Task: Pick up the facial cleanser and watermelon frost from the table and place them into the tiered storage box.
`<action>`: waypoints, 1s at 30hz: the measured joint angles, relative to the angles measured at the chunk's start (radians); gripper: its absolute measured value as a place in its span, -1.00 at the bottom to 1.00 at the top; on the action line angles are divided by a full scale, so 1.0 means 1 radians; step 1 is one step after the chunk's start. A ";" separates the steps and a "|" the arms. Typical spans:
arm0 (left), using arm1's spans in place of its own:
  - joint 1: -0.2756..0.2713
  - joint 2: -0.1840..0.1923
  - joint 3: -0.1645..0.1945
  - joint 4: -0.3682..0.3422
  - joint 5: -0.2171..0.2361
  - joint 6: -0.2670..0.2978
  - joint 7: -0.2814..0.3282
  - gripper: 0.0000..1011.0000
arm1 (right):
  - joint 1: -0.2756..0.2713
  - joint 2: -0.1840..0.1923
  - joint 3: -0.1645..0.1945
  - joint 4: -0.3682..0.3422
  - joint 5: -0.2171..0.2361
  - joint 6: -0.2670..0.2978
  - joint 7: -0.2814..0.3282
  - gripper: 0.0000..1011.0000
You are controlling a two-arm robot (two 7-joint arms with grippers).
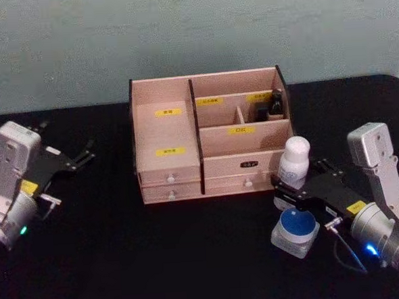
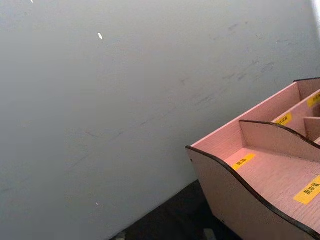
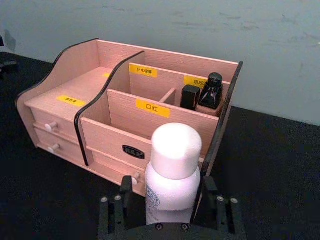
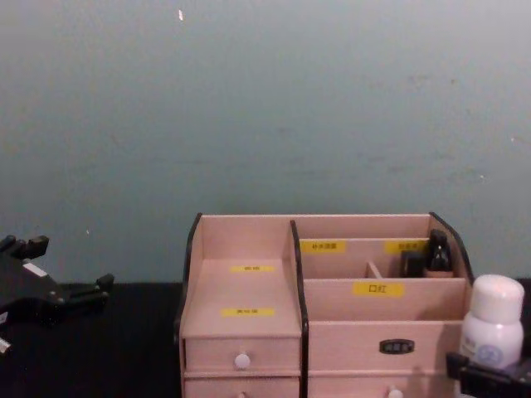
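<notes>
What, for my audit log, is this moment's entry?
right gripper: closing on white bottle by tiered storage box | left gripper: parked | blue-topped jar: on table

Black table [image 1: 159,260], plain grey-green wall [image 4: 265,108] behind

You are working in dim, even light that falls mostly from above. The matte black tabletop [image 1: 125,262] gives back almost nothing, and any shadow on it is swallowed. The pale wooden stepped organiser with black side edges [image 1: 168,134] is your brightest surface; its rear compartments sit in soft shade. The white plastic bottle with a rounded cap [image 3: 175,150] is lit gently, with a faint sheen on top. A small green indicator lamp [image 1: 21,231] and a small blue indicator lamp [image 1: 370,250] glow.
</notes>
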 joint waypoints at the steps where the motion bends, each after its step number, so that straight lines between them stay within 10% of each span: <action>1: 0.000 0.000 0.000 0.000 0.000 0.000 0.000 0.98 | 0.000 0.000 0.000 0.000 0.000 0.000 0.000 0.76; 11: 0.000 0.000 0.000 0.000 0.000 0.000 0.000 0.98 | -0.001 0.001 0.000 -0.001 0.002 -0.002 0.000 0.19; 30: 0.000 0.000 0.000 0.000 0.000 0.000 0.000 0.98 | -0.001 0.002 0.000 -0.002 0.003 -0.003 0.000 0.18</action>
